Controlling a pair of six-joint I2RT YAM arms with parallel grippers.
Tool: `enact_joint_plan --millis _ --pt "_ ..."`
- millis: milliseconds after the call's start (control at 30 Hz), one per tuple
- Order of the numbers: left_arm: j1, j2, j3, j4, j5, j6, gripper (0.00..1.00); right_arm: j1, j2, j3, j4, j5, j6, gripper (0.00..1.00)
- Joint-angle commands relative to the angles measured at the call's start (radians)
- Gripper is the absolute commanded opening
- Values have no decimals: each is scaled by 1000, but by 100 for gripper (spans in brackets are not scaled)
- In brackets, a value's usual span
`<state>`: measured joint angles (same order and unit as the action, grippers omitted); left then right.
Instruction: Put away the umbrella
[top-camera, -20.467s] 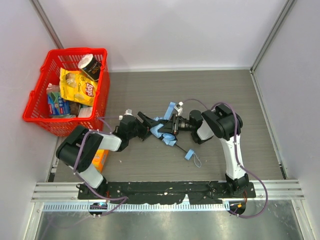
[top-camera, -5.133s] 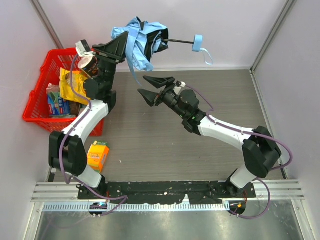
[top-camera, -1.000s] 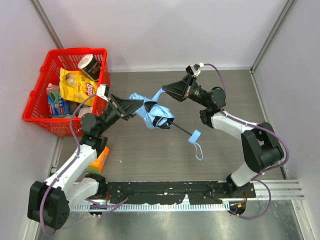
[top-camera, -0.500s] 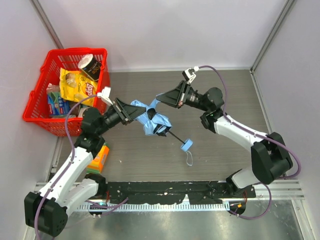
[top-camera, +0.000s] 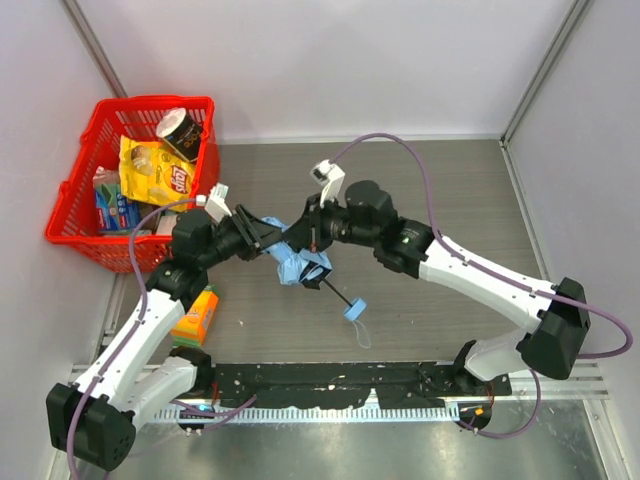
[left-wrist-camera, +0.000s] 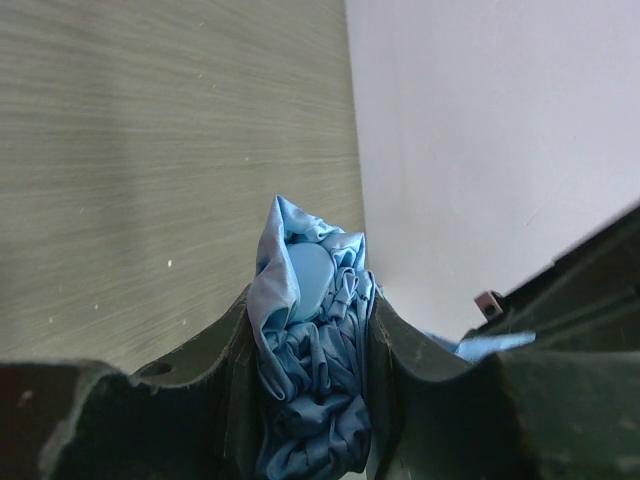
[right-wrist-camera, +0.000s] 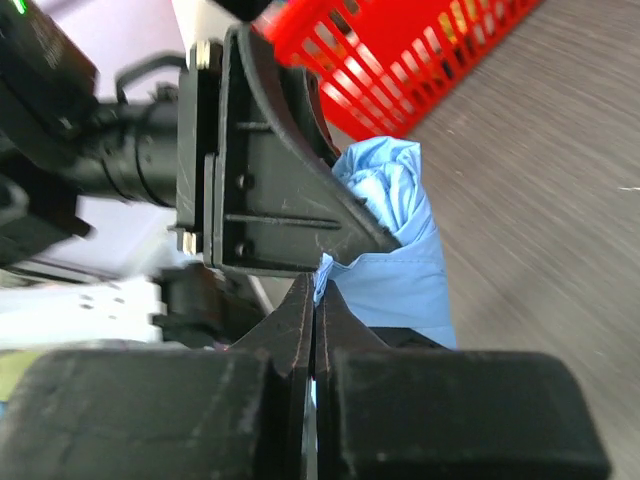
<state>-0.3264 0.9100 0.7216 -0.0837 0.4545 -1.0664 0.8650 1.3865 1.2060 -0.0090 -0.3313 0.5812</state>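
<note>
Red plastic basket (top-camera: 68, 205) at 10 o'clock on the grey wood-grain counter (top-camera: 450, 190). Inside it are a yellow chip bag (top-camera: 158, 176), a dark round tub (top-camera: 180, 130) and blue packets (top-camera: 115, 205); the lower contents are cut off by the basket wall. Orange carton (top-camera: 197, 318) at 8 o'clock, half hidden under the left arm.

Left pincer (top-camera: 266, 238) is just left of centre, pointing to 3 o'clock and grasping the umbrella (top-camera: 298, 264). The left wrist view shows both fingers (left-wrist-camera: 215, 380) pressed on either side of the crumpled sky-blue cloth, with a pale round cap poking out of the folds. The umbrella is mid-counter between the two pincers, bunched, not rolled. It hangs above the counter.

Thin black shaft (top-camera: 335, 292) runs toward 5 o'clock to a blue handle end (top-camera: 353, 309). The strap loop (top-camera: 362, 335) below it is faint and hard to make out.

Right pincer (top-camera: 309, 232) comes in from 2 o'clock, clenched, tips against the cloth. From above the tips are mostly hidden by its own wrist. The right wrist view is blurred, so cannot tell if a fold is nipped.
</note>
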Motion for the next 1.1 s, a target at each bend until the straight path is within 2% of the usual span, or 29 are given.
enact_joint_plan --millis 0,133,300,567,700,800,967,1067 --pt "3 29 -17 -108 -109 43 0 190 -30 144 -106 190 -293 1" --pt "3 50 -30 -87 -102 54 0 249 -59 92 -108 245 -339 1" --pt "3 58 -57 -53 -96 42 0 264 -102 26 -114 267 -351 1" --pt "1 66 -50 -48 -108 33 0 325 -34 67 -167 328 -385 1" --pt "3 66 -50 -44 -114 13 0 387 34 112 -183 495 -405 1" --pt "4 55 -33 -70 -115 3 0 453 83 138 -216 699 -463 1" --pt "1 23 -31 -76 -111 -44 0 503 176 178 -238 886 -511 1" --pt "4 4 -33 -67 -97 -79 0 517 209 170 -236 914 -531 1"
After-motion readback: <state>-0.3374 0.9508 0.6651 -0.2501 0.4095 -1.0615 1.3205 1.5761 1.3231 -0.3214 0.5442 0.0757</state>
